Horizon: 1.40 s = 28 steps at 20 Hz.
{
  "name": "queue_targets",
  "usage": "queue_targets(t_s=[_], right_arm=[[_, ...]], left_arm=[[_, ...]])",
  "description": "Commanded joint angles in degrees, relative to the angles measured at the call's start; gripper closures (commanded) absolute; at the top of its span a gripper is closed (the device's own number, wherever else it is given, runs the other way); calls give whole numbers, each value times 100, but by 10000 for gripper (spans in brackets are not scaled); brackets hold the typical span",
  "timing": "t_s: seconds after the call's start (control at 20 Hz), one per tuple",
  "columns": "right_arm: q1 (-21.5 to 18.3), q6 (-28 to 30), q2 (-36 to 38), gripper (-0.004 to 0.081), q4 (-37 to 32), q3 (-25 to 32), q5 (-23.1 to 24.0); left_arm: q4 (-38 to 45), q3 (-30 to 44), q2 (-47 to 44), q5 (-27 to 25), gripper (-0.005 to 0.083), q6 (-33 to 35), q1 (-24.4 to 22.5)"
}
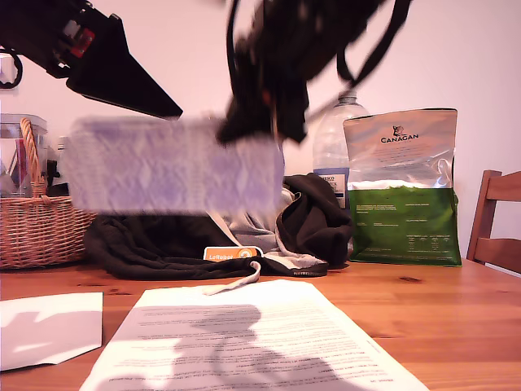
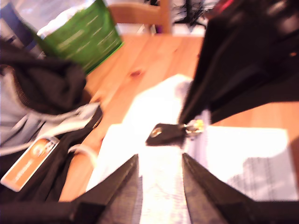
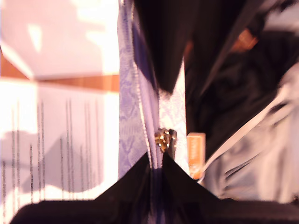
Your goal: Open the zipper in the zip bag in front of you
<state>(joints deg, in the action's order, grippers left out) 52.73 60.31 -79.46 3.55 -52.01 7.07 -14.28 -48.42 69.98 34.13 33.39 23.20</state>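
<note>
Exterior view shows the soft lavender-and-white snakeskin-print zip bag [image 1: 163,167] blurred and hanging high above the wooden table [image 1: 456,301]. My second gripper [image 3: 156,161] reaches down, its fingers pinching the bag's edge beside the zipper slider. My first gripper [image 2: 160,163] straddles the fabric with fingers apart; I cannot tell if they grip. With so thin a pinch, tugging the narrow black strap pull tab [image 2: 163,134] could likely drop the bag.

White wall [image 1: 480,57], wooden table [image 1: 456,309], chair [image 1: 498,220]
</note>
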Motion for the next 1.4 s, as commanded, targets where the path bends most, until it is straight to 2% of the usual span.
queue_targets(t_s=[0.0, 0.1, 0.2, 0.25, 0.4, 0.65, 0.9, 1.15, 1.35], right_arm=[[240, 179, 291, 784, -70, 195, -44], [365, 321, 380, 784, -55, 291, 2], [407, 428, 411, 784, -24, 317, -4], [431, 433, 437, 784, -28, 317, -4], [509, 474, 472, 784, -28, 317, -11], [579, 522, 476, 784, -33, 317, -103], [603, 516, 476, 784, -4, 317, -105], [603, 529, 476, 784, 50, 317, -109], [601, 546, 476, 784, 26, 317, -162]], left_arm=[[-7, 59, 94, -44, 519, 149, 13], [-140, 59, 92, -50, 520, 411, 61], [-273, 59, 92, -87, 520, 1106, 179], [-315, 59, 92, -221, 520, 1182, 256], [-273, 59, 90, -673, 520, 2221, 522], [107, 59, 90, -1161, 520, 3102, 833], [334, 44, 72, -1451, 520, 3265, 922], [-181, 39, -7, -1709, 517, 3346, 907], [-570, 39, -221, -1709, 491, 3818, 949]])
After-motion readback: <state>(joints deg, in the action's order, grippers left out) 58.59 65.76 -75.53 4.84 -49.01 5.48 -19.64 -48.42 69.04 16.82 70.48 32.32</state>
